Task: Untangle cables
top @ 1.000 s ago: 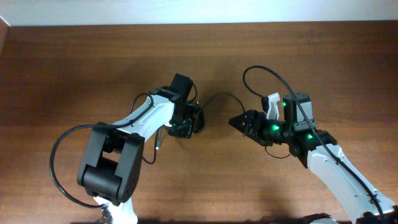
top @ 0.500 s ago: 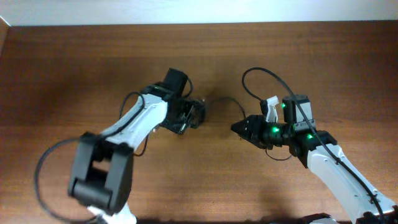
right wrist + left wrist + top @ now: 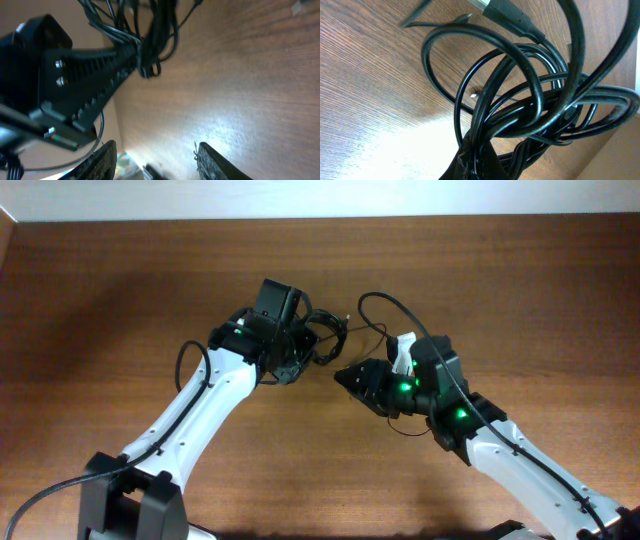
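No readable text, label, brand, number or sign shows on the left arm (image 3: 205, 395), the right arm (image 3: 520, 460), the cables (image 3: 520, 100) or the table (image 3: 100, 300).

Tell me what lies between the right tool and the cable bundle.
Only wooden table and a thin black cable strand. The right wrist view shows the open right tool facing the cables with nothing else in between.
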Motion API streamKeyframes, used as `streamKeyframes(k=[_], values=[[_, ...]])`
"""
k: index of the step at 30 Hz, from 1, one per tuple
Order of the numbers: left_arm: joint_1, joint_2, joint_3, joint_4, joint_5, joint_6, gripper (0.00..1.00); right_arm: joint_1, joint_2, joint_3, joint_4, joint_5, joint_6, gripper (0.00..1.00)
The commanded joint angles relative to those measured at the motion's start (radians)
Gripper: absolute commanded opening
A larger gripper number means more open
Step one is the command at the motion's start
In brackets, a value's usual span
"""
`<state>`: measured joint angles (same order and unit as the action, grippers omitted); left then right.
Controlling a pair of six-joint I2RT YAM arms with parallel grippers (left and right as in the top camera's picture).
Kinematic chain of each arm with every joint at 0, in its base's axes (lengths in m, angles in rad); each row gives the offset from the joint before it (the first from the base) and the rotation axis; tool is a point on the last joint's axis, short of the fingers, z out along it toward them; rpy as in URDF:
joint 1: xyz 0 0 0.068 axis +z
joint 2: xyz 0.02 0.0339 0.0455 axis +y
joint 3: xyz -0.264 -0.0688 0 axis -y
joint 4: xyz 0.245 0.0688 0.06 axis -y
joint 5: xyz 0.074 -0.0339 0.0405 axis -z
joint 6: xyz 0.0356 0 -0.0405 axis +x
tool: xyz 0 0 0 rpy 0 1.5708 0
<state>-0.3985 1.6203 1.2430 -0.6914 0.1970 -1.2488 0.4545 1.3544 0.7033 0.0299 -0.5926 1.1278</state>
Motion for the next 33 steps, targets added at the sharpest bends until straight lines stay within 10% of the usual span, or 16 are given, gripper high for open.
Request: streamKeyframes(k=[1, 11, 17, 30, 33], values=[[-0.026, -0.02, 0.019, 0.003, -0.011, 0.021, 0.0, 0.025, -0.006, 0.002, 0.026, 0.173, 0.071, 0.52], [-0.078, -0.02, 0.019, 0.004, 0.0, 0.024, 0.0, 0.025, 0.008, 0.002, 0.047, 0.229, 0.18, 0.42], [-0.095, -0.02, 0.019, 0.027, -0.004, 0.024, 0.0, 0.048, 0.108, 0.002, 0.053, 0.181, 0.222, 0.04], [0.013, -0.02, 0.019, 0.059, 0.117, 0.084, 0.0, -0.069, 0.112, 0.002, -0.15, 0.155, -0.017, 0.05], [0.015, -0.02, 0.019, 0.063, 0.12, 0.181, 0.0, -0.084, 0.112, 0.002, -0.074, 0.023, -0.09, 0.24]])
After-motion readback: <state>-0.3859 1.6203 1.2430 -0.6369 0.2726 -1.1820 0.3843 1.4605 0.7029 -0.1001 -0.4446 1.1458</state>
